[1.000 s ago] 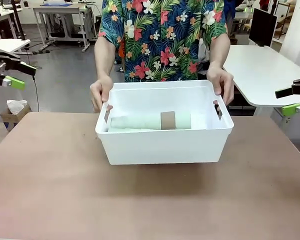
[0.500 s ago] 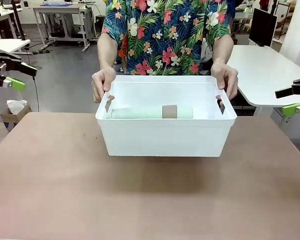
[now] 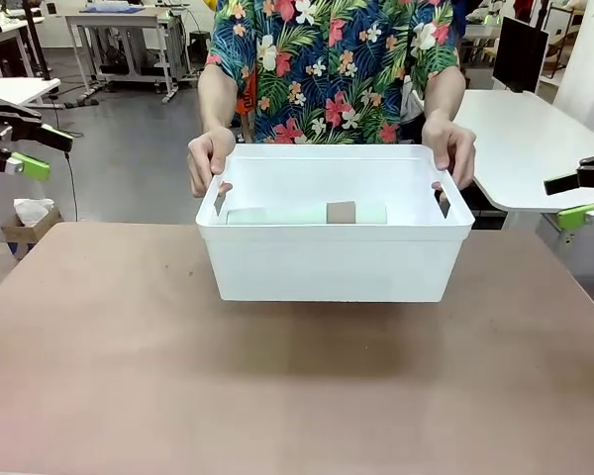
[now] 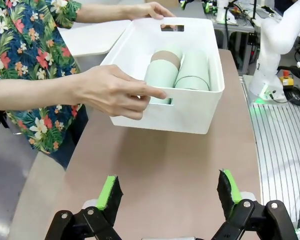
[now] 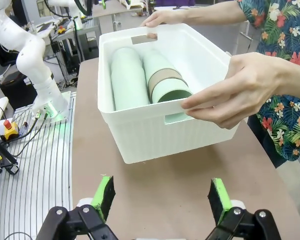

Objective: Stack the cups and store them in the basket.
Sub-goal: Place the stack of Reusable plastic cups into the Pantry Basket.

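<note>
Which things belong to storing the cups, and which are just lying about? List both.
Job: white basket, mint green cups, brown cup, the person's hands holding the basket.
Lying about: cardboard box on the floor, black monitor, white side table.

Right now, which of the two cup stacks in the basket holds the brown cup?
The stack nearer the person: a brown cup bands it near one end. The other stack, on the robot's side, is all mint.
</note>
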Action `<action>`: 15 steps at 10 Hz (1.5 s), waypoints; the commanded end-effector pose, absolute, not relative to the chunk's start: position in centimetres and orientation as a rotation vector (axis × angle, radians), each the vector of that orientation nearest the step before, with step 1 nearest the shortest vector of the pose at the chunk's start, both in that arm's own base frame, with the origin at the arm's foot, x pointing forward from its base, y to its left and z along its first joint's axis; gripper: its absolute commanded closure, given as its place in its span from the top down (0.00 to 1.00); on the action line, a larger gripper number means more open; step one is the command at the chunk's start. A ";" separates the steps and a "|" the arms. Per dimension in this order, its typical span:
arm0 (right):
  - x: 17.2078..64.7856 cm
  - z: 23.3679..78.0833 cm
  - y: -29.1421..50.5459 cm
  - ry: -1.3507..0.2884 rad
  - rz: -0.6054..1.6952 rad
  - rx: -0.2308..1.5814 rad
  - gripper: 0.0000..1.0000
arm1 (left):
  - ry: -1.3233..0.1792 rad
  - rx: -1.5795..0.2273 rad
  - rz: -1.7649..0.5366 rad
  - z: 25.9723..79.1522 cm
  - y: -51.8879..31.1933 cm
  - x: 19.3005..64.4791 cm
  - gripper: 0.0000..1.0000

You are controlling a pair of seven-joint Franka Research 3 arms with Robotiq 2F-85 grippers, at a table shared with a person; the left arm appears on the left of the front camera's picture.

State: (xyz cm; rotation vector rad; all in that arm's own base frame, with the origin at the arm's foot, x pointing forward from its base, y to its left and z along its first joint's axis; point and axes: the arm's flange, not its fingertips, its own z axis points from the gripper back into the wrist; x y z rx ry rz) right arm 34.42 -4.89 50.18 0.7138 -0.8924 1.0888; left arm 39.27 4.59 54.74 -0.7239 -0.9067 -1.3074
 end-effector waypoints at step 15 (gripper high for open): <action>34.5 50.5 -4.8 -0.907 1.070 0.731 1.00 | -0.904 -0.723 -1.297 54.9 4.6 39.4 1.00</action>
